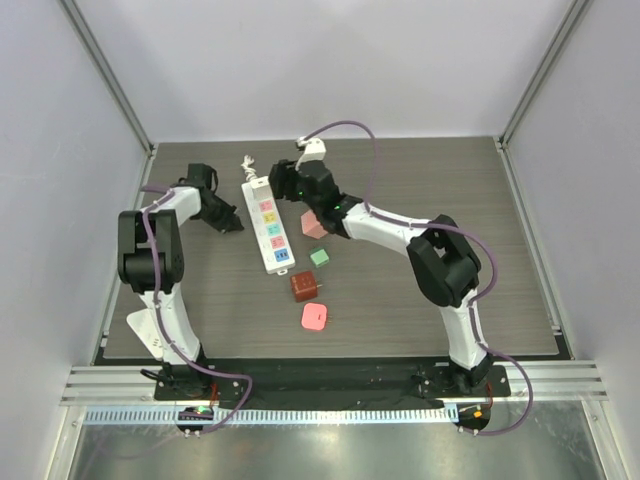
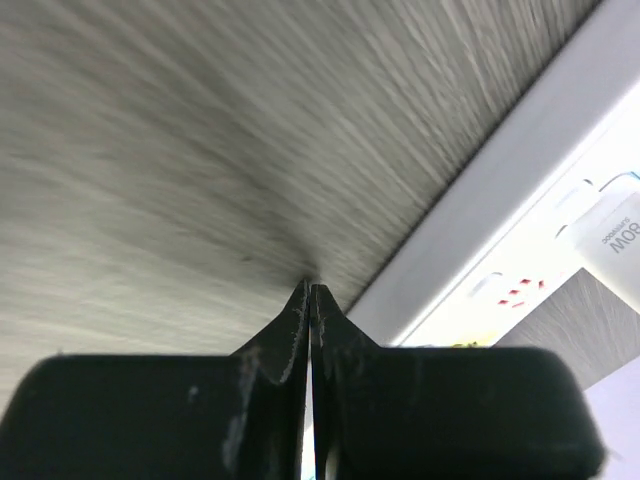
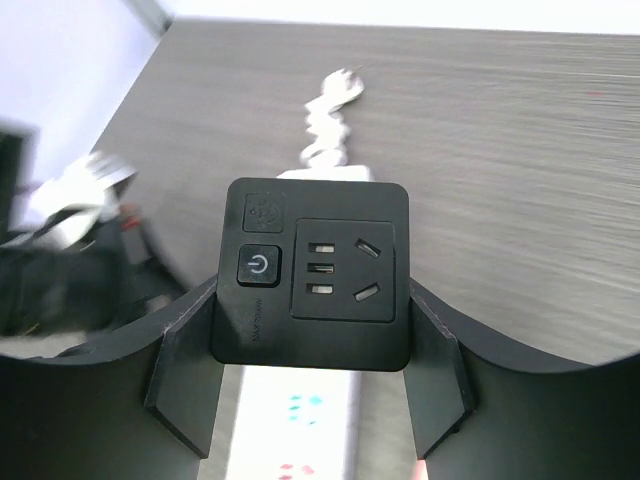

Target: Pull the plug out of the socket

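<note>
The socket, a long white power strip (image 1: 270,228) with pink, green, yellow and blue outlets, lies left of centre. Its short cord stub (image 1: 247,165) points away. My right gripper (image 1: 287,180) is at the strip's far end. In the right wrist view the right gripper (image 3: 312,335) is shut on a black square plug (image 3: 310,270) that has a power button. The plug sits over the strip's far end (image 3: 295,420); it is lifted, not seated. My left gripper (image 1: 230,220) is shut and empty. Its tips (image 2: 311,292) are on the table a little left of the strip.
Loose plug blocks lie right of the strip: a pink one (image 1: 314,225), a green one (image 1: 320,257), a dark red one (image 1: 305,287) and a coral one (image 1: 314,317). White walls enclose the dark wood table (image 1: 492,306).
</note>
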Robot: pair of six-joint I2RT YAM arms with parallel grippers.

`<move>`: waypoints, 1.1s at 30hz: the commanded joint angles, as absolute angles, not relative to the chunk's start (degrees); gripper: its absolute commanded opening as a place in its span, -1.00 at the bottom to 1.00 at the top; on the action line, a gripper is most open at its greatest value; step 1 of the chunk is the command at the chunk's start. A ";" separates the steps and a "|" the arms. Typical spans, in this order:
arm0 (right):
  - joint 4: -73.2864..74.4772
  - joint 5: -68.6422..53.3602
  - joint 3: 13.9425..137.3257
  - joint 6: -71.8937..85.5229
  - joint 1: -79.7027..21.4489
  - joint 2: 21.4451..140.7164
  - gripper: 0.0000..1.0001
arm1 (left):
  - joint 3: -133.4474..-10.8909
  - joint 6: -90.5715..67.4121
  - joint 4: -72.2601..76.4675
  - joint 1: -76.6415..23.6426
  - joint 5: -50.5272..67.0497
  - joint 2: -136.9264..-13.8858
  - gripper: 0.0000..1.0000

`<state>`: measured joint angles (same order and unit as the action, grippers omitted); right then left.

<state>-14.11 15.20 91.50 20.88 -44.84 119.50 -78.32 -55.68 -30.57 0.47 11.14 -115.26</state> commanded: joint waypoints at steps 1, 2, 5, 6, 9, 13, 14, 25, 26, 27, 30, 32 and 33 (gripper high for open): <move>-21.97 11.08 88.16 26.97 -39.82 115.84 -0.98 | -77.35 -53.97 -30.07 1.76 10.54 -109.87 -1.00; -22.76 10.20 87.63 27.50 -38.94 116.01 -0.98 | -76.91 -53.88 -28.06 1.76 12.37 -109.34 -1.00; -24.42 7.13 86.14 30.40 -35.78 117.07 -0.98 | -75.41 -53.26 -24.01 1.67 15.37 -107.67 -1.00; -25.22 6.51 85.00 31.45 -34.47 117.42 -0.98 | -74.98 -53.00 -23.21 1.67 17.56 -107.49 -1.00; -27.59 4.40 83.59 33.83 -32.62 119.00 -0.98 | -74.27 -53.09 -19.78 1.49 21.60 -107.49 -1.00; -30.66 0.80 83.14 37.26 -30.94 121.55 -0.95 | -73.65 -53.52 -17.32 0.79 24.08 -108.10 -0.99; -30.93 0.70 83.23 38.14 -30.76 122.07 -0.93 | -73.65 -53.61 -16.71 0.70 24.78 -108.28 -1.00; -29.28 -3.86 85.25 43.06 -29.53 126.64 -0.78 | -72.51 -54.58 -12.92 0.53 28.04 -108.63 -0.99; -28.66 -4.04 85.60 43.07 -29.62 126.91 -0.76 | -72.42 -54.67 -12.83 0.53 28.30 -108.72 -1.00; -27.96 -4.04 86.39 43.33 -29.53 127.18 -0.74 | -72.42 -54.84 -12.75 0.53 28.39 -108.89 -1.00; -26.19 -4.04 87.36 43.51 -29.53 127.88 -0.62 | -72.42 -55.02 -12.39 0.53 29.00 -109.25 -1.00; -25.58 -3.96 87.71 43.59 -29.44 128.32 -0.53 | -72.33 -55.02 -12.31 0.53 28.83 -109.34 -0.99; -25.49 -3.96 87.80 43.59 -29.44 128.49 -0.49 | -72.33 -55.02 -12.30 0.53 28.92 -109.34 -1.00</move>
